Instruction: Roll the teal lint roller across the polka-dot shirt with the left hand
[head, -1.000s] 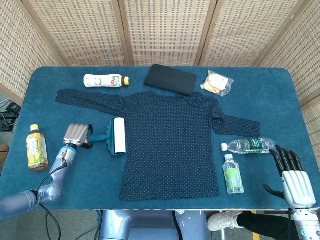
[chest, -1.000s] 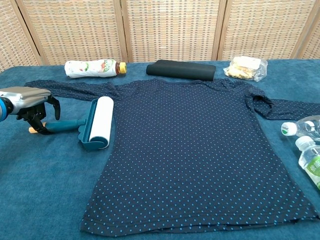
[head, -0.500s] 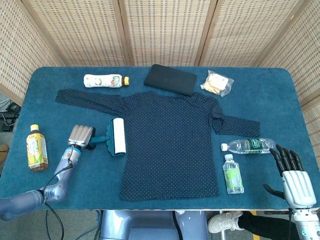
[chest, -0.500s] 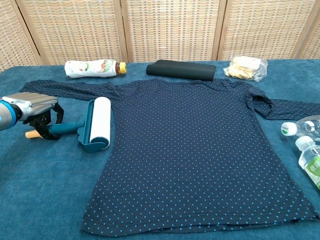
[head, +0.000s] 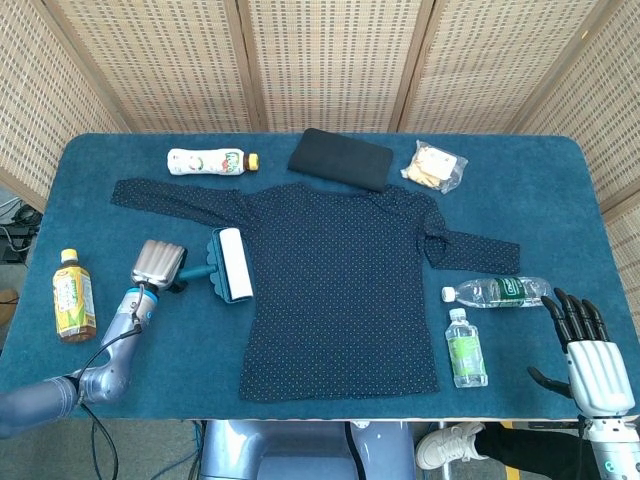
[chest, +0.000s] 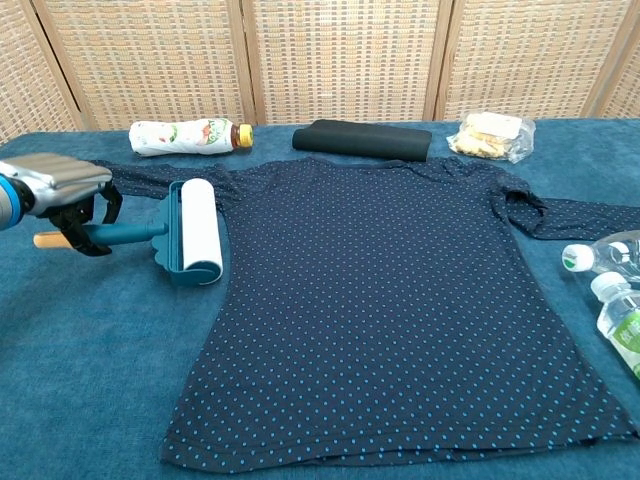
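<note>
The teal lint roller (head: 228, 263) (chest: 193, 232) has a white drum and lies at the left edge of the dark polka-dot shirt (head: 340, 280) (chest: 390, 290), which is spread flat mid-table. My left hand (head: 157, 265) (chest: 62, 190) grips the roller's handle, fingers curled around it. The drum sits tilted by the shirt's left armpit, its lower end at the hem side edge. My right hand (head: 590, 355) hangs open off the table's front right corner, holding nothing.
A tea bottle (head: 73, 297) lies at the left. A white bottle (head: 210, 161) (chest: 188, 136), a black pouch (head: 340, 159) (chest: 362, 140) and a snack bag (head: 434, 166) (chest: 490, 136) lie at the back. Two water bottles (head: 498, 292) (head: 465, 347) lie right of the shirt.
My left hand has lifted the roller and shifted it slightly farther back and to the left, the drum now tilted. The right hand has not moved.
</note>
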